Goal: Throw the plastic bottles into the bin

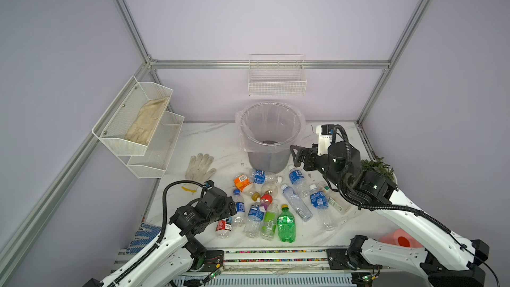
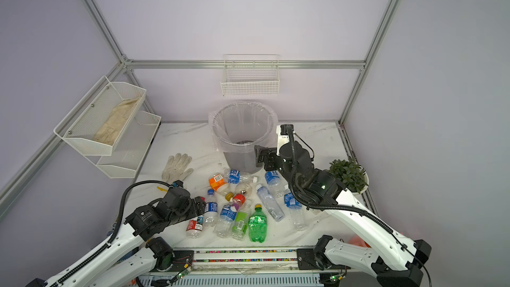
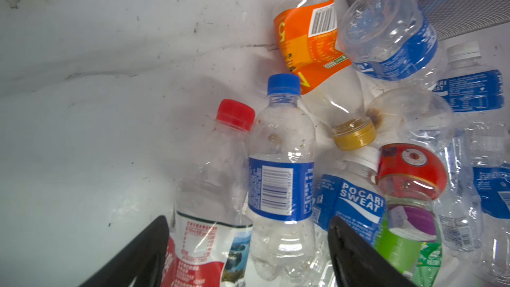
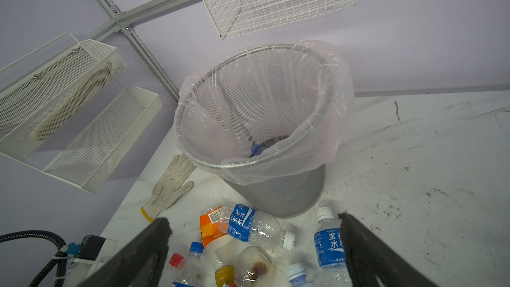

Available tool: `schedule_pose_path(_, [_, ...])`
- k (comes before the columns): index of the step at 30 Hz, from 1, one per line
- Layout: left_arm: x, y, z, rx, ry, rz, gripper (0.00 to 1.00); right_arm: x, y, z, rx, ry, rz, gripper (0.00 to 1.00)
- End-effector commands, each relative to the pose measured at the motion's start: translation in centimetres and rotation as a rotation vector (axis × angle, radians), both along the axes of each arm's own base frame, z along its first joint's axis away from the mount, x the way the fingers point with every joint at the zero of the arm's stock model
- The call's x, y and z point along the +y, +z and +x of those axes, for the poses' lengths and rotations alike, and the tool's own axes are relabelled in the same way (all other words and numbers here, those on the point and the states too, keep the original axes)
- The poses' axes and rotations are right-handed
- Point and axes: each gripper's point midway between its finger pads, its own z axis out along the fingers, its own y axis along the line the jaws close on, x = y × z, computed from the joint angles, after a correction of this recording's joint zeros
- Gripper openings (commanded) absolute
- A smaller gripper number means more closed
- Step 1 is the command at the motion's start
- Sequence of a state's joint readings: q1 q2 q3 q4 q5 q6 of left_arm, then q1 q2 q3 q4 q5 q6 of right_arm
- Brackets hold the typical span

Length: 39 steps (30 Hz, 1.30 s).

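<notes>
— What can we read among the plastic bottles [image 1: 265, 211]?

— In the left wrist view we make out POCARI SWEAT in white on the blue label of the white-capped bottle [image 3: 356, 202]. The orange-labelled bottle [image 3: 306, 45] carries a barcode and large yellow letters that we cannot piece into a word. The red-labelled bottle [image 3: 204, 252] has Chinese print and a small landscape picture. The blue-capped bottle [image 3: 278, 189] turns only a barcode towards us.

— And the right wrist view?

— There we see white Chinese characters on two blue labels near the foot of the bin [image 4: 289, 194]. It also gives us something we cannot make out in the top views: a blue cap [image 4: 256, 149] down inside the bin, so one bottle already lies in there. Only the top views show us the potted plant [image 2: 349, 173] and the pink watering can [image 1: 400, 240].

— Where do the others lie?

— Scattered on the white table [image 1: 209, 144] in front of the bin, with the green bottle [image 1: 286, 225] at the near edge of the heap.

— And the claws?

— The left claw [image 3: 248, 219] sits low over the heap with its fingers spread and the red-labelled and blue-capped bottles between them. We cannot tell whether they touch. The right claw [image 4: 255, 219] hangs wide apart and empty, just beside the bin on its right side
</notes>
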<state>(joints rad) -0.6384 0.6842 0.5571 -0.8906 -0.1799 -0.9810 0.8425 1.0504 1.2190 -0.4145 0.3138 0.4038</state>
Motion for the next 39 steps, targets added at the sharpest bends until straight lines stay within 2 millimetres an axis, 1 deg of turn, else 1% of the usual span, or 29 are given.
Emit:
schedule_pose_path(1, [1.4, -2.1, -1.1, 0.041, 0.085, 0.016, 0.85, -0.5, 0.0, -0.4, 0.014, -0.009, 0.016, 0.97])
schedule_pose_path(5, [1.5, -3.0, -1.4, 0.071, 0.087, 0.032, 0.83, -0.4, -0.2, -0.4, 0.018, -0.008, 0.016, 0.97])
schedule_pose_path(11, [1.2, -4.5, -1.7, 0.115, 0.070, 0.042, 0.83, -0.3, -0.7, -0.2, 0.027, -0.015, 0.016, 0.97])
schedule_pose_path(17, [1.3, -5.5, -1.9, 0.115, 0.073, 0.037, 0.82, -0.3, -1.0, -0.2, 0.037, -0.017, 0.021, 0.97])
schedule_pose_path(21, [1.4, -6.3, -1.9, 0.112, 0.079, 0.034, 0.75, -0.4, -0.9, -0.3, 0.036, -0.021, 0.027, 0.97])
schedule_pose_path(25, [1.1, -6.9, -1.7, 0.125, 0.069, 0.041, 0.71, -0.5, -1.2, -0.4, 0.041, -0.023, 0.027, 0.97])
schedule_pose_path(29, [0.9, -7.2, -1.3, 0.125, 0.063, 0.056, 0.65, -0.7, -1.6, -0.5, 0.048, -0.028, 0.027, 0.97])
schedule_pose_path(32, [0.9, -7.4, -1.0, 0.122, 0.066, 0.063, 0.58, -0.9, -1.8, -0.6, 0.055, -0.035, 0.028, 0.97])
schedule_pose_path(36, [1.2, -7.2, -0.8, 0.110, 0.077, 0.081, 0.44, -1.2, -1.7, -0.8, 0.051, -0.041, 0.031, 0.97])
schedule_pose_path(39, [1.5, -6.5, -0.5, 0.084, 0.092, 0.084, 0.39, -1.5, -1.5, -0.9, 0.045, -0.048, 0.034, 0.97])
